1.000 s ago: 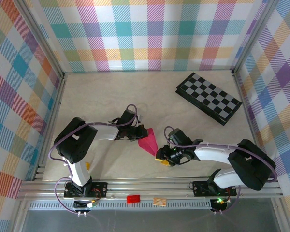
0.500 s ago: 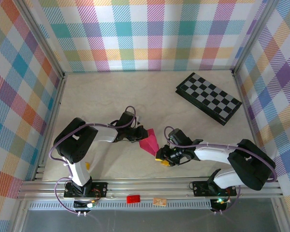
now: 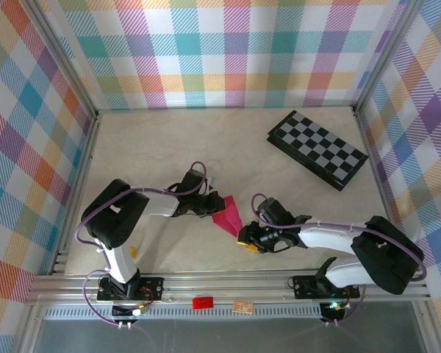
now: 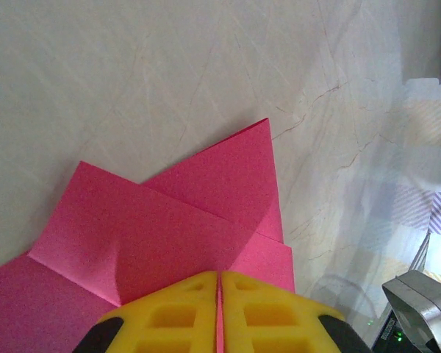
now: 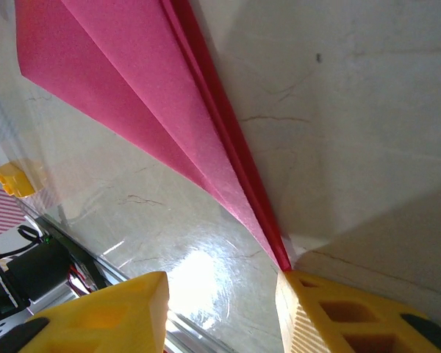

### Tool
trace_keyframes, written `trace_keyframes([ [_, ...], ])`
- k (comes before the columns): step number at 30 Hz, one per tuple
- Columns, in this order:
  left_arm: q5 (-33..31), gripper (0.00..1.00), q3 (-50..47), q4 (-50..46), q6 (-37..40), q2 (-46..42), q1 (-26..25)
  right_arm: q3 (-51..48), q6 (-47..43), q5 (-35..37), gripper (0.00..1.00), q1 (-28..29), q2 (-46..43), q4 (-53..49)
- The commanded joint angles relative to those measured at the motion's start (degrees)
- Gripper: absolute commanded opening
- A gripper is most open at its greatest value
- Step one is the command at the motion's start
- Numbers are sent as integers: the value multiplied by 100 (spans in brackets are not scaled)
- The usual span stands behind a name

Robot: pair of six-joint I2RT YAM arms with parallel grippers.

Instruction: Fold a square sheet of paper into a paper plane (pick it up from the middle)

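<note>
The magenta-pink paper plane [image 3: 227, 214] lies on the pale table between my two grippers, its pointed tip toward the near right. My left gripper [image 3: 210, 208] is at its wide back end. In the left wrist view the yellow fingers [image 4: 169, 312] are shut, with a thin pink edge of the folded paper [image 4: 169, 213] pinched between them at the left gripper [image 4: 219, 273]. My right gripper [image 3: 245, 240] is at the tip. Seen from the right wrist, the paper's point [image 5: 147, 95] ends against the right-hand finger [image 5: 331, 316], and the right gripper [image 5: 222, 283] stands open over bare table.
A black-and-grey checkerboard [image 3: 317, 148] lies at the back right. A small red tag [image 3: 202, 302] sits on the aluminium rail [image 3: 279, 279] along the near edge. Plaid walls close in the left, back and right sides.
My left gripper and the paper's wide end have shifted slightly toward the near edge. The right gripper has stayed at the tip, its arm settling a little.
</note>
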Motion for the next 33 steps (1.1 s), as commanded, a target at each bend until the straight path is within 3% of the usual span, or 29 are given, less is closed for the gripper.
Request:
trace_keyframes([
  [1, -185, 10, -53, -783, 116, 96, -70, -52, -23, 22, 44, 23, -128, -245],
  [8, -210, 10, -29, -817, 130, 71, -68, -108, -6, 120, 44, 19, -339, -504],
  [21, -43, 10, -136, -676, 27, 44, -79, -70, 214, 309, 42, 56, 258, 237],
  [33, 159, 11, -235, -739, 34, 1, -175, -176, 247, 491, 42, 76, 51, 402],
])
